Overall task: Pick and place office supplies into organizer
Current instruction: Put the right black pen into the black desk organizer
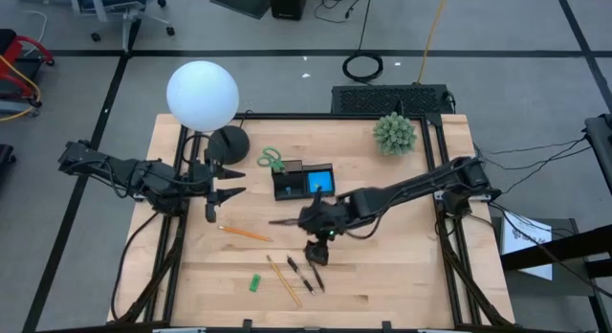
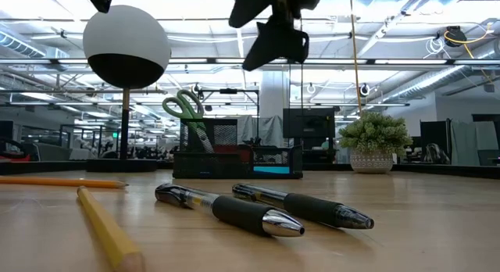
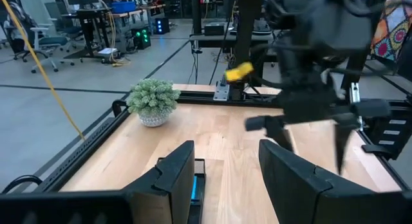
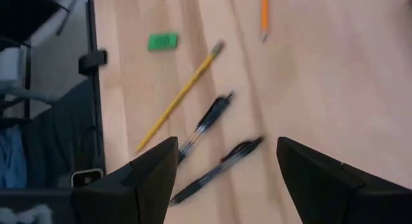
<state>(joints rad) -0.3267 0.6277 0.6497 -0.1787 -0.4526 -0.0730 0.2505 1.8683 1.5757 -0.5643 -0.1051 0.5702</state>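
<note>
Two dark pens (image 1: 306,273) (image 2: 266,209) (image 4: 212,147) lie side by side near the table's near edge. Beside them are a yellow pencil (image 1: 284,280) (image 4: 180,98) and a small green eraser (image 1: 255,282) (image 4: 162,41). An orange pencil (image 1: 244,233) (image 2: 62,180) lies farther left. The black organizer (image 1: 304,180) (image 2: 234,159) holds green-handled scissors (image 1: 271,161) (image 2: 187,108) and a blue sticky pad (image 1: 323,185). My right gripper (image 1: 317,253) (image 4: 225,179) hangs open above the pens, pointing down. My left gripper (image 1: 231,181) (image 3: 225,179) is open, held level left of the organizer.
A lamp with a white globe (image 1: 202,92) and a round black base (image 1: 228,142) stands at the far left, close to my left gripper. A green spiky plant (image 1: 395,132) (image 3: 152,102) in a pot sits at the far right. Bare wood lies right of the pens.
</note>
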